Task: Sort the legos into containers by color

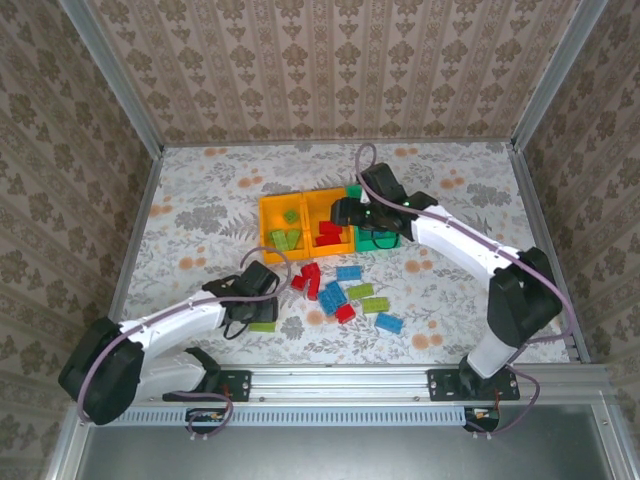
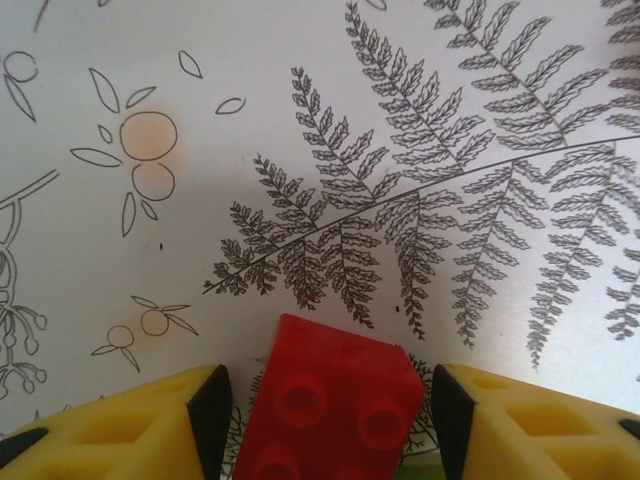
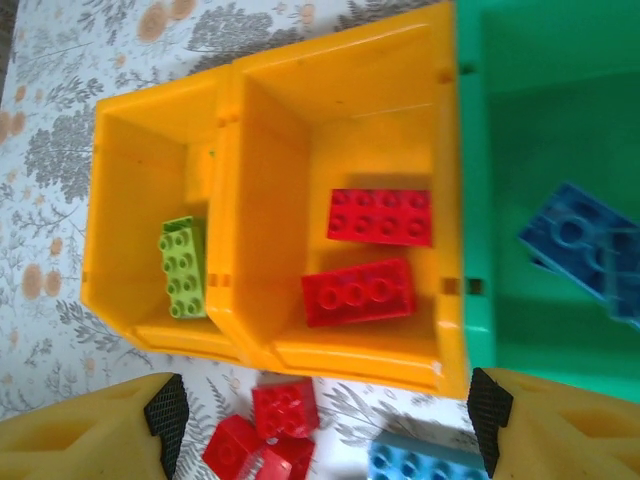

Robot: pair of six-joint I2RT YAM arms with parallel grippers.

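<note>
1. Top cam: three bins in a row mid-table, walls touching: left yellow bin [image 1: 265, 226], mid yellow bin [image 1: 322, 197], green bin [image 1: 380, 241].
2. Same cam: loose legos [image 1: 340, 296] in red, blue and lime, strewn on the cloth betw. the two arms, just on the near side of the bins. One lime brick [image 1: 262, 326] apart from the rest, near the L arm's head.
3. L wrist cam, close in: left gripper [image 2: 331, 425] low over the fern-print cloth, fingers [image 2: 140, 432] apart, straddling a red brick [image 2: 335, 385], studs up. Thin gap at each black pad, no squeeze seen.
4. R wrist cam: right gripper [image 3: 328, 420] above the bins' near rim, fingers spread wide, nothing betw. them.
5. Same cam, straight down into the bins: lime pieces [image 3: 182, 266] in the left yellow, two red pieces [image 3: 380, 216] in the mid yellow, blue pieces [image 3: 578, 240] in the green. From the top cam, most of the green bin's inside hidden under the R arm's head.
6. Edges: aluminium rails [image 1: 135, 215] round the table, patterned wallpaper behind. Open cloth beyond the bins and along both sides; tightest spot the brick cluster near the front rail.
</note>
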